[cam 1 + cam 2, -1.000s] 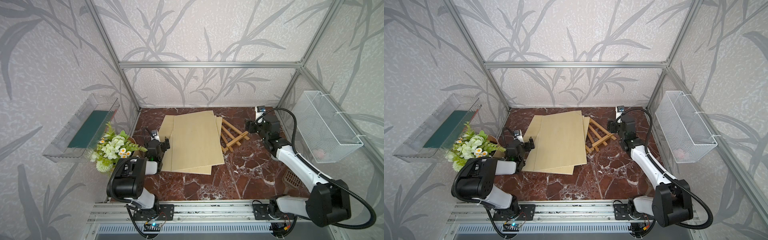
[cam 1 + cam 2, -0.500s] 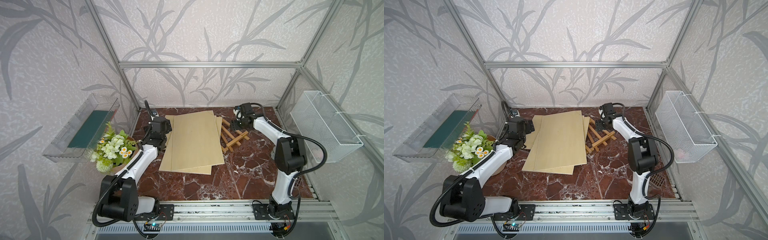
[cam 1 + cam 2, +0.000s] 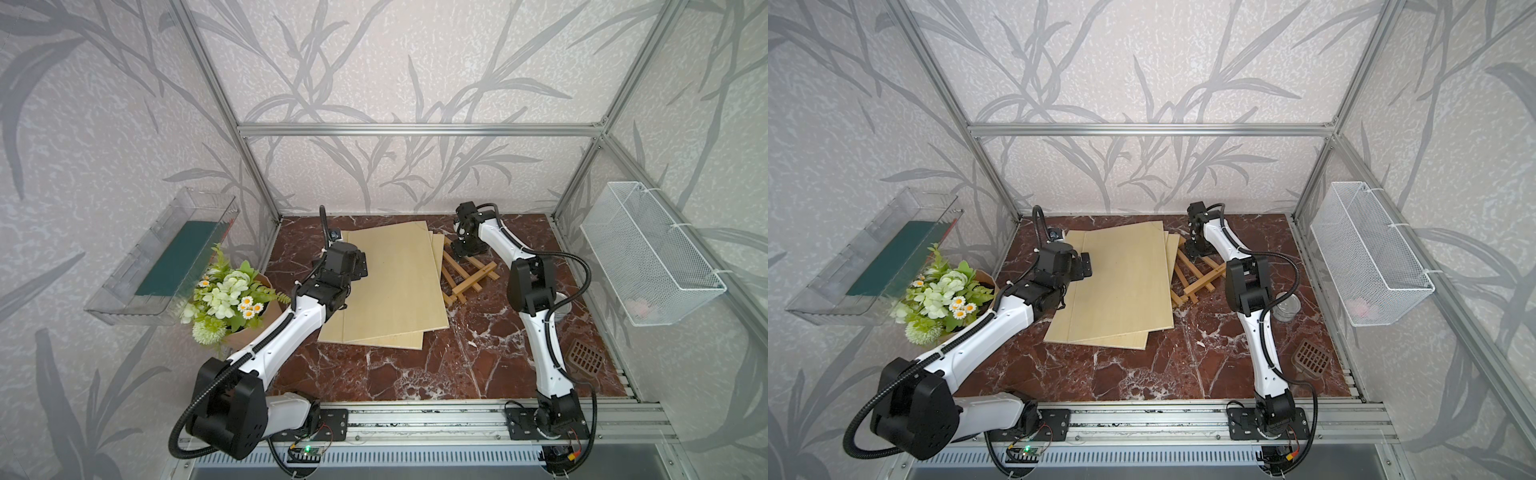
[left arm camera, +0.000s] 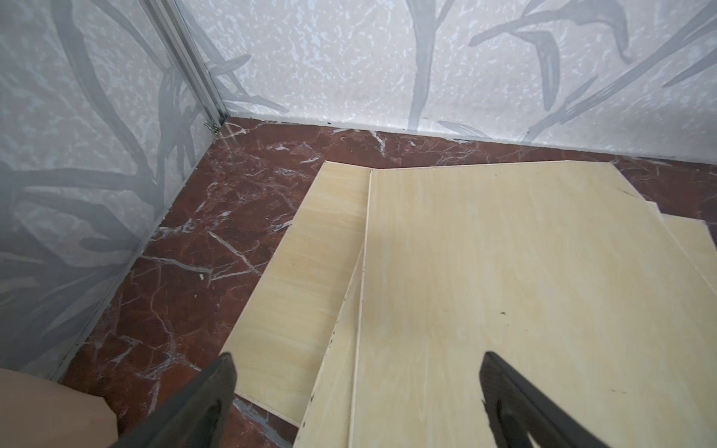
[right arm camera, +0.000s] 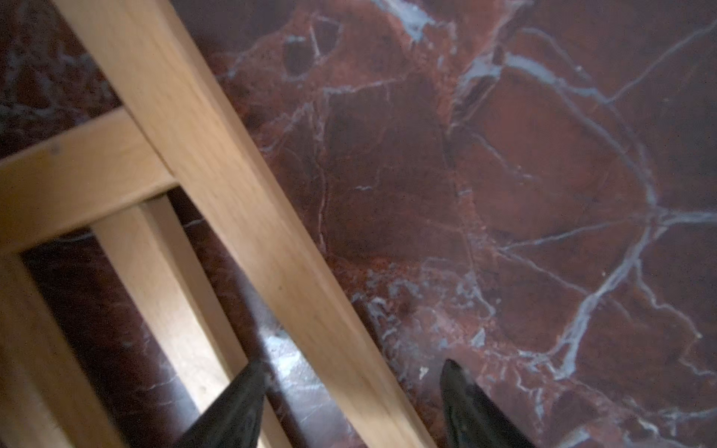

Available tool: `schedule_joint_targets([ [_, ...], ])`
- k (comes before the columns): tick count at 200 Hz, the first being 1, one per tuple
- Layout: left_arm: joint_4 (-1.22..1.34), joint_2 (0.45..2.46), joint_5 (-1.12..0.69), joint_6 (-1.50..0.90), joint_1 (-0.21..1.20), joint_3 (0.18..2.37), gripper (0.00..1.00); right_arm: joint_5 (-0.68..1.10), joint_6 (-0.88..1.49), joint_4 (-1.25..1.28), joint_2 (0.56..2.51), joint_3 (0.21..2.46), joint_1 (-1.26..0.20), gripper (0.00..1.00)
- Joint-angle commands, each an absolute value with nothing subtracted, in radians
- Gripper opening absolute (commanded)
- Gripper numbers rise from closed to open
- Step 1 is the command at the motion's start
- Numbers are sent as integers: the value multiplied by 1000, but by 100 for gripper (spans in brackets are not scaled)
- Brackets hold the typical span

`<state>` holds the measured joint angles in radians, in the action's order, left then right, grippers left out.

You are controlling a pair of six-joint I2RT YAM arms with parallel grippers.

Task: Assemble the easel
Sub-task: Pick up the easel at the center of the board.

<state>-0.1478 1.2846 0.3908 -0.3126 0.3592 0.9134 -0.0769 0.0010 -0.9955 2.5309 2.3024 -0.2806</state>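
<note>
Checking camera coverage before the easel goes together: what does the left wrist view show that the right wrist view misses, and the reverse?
Left wrist only: the stacked plywood boards, the patterned walls and a corner post.
Right wrist only: the easel frame, one bar lying between the jaws of the right gripper with gaps on both sides.
Both: the red marble tabletop and open jaws at the picture's edge; the left gripper hovers over the boards.

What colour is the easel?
The easel is light natural wood; right wrist view shows it best.
</note>
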Motion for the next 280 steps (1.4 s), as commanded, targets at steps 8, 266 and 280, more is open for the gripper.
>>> schedule_joint_targets([
  [8,-174,1282,352,-377,362,925,99,-91,-12,-1124,2627,2417,-284,67],
  [266,-251,1410,18,-566,383,1038,99,416,464,-589,1775,1649,106,4],
  [280,-195,1404,-106,-537,405,1037,99,454,486,-600,1781,1679,104,3],
])
